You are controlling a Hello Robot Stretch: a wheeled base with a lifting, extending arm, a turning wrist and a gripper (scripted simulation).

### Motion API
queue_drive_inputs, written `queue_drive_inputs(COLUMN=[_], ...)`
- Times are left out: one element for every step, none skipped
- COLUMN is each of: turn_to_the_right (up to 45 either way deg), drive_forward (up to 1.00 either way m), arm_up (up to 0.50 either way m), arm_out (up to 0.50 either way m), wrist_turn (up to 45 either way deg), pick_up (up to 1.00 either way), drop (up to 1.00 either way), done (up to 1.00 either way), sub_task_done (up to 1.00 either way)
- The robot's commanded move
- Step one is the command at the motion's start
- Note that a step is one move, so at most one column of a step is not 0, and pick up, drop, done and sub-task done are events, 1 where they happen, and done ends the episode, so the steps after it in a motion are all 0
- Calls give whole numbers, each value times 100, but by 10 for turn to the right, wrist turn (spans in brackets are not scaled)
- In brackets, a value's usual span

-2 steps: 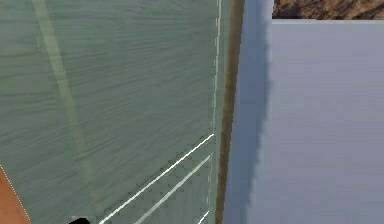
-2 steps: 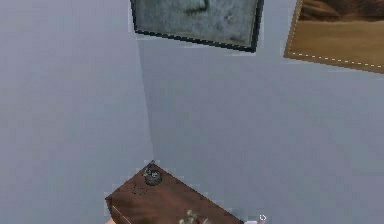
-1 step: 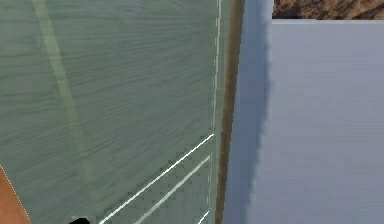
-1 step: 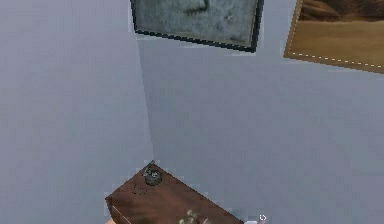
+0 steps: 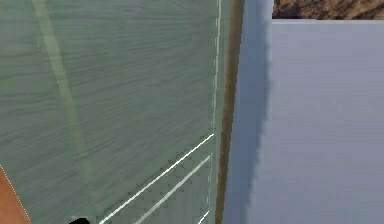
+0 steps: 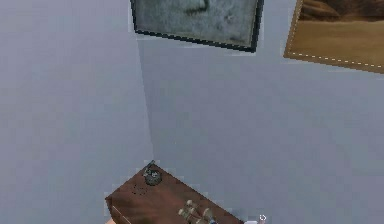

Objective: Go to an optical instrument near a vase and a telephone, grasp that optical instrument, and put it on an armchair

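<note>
Tabletop in the corner, gripper's load unknown

Low in the arm side view, a brown wooden top (image 6: 135, 197) sits in a corner of pale walls. On it stand a small dark round thing (image 6: 152, 175) and, apart from it by the bottom edge, a pale knobbed thing (image 6: 190, 213). Neither is clear enough to call the optical instrument. Whether the gripper holds anything cannot be told. A dark-framed picture (image 6: 198, 20) and a tan picture (image 6: 335, 35) hang above. Ahead, a grey-green door (image 5: 110, 100) stands close.
</note>
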Motion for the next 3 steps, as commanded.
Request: queue_drive_inputs(turn_to_the_right=[0,0,0], drive_forward=[0,0,0], arm_up=[50,20,0], arm_out=[0,0,0], wrist_turn=[0,0,-450], pick_up=[0,0,0], drop=[0,0,0], done=[0,0,0], sub_task_done=[0,0,0])
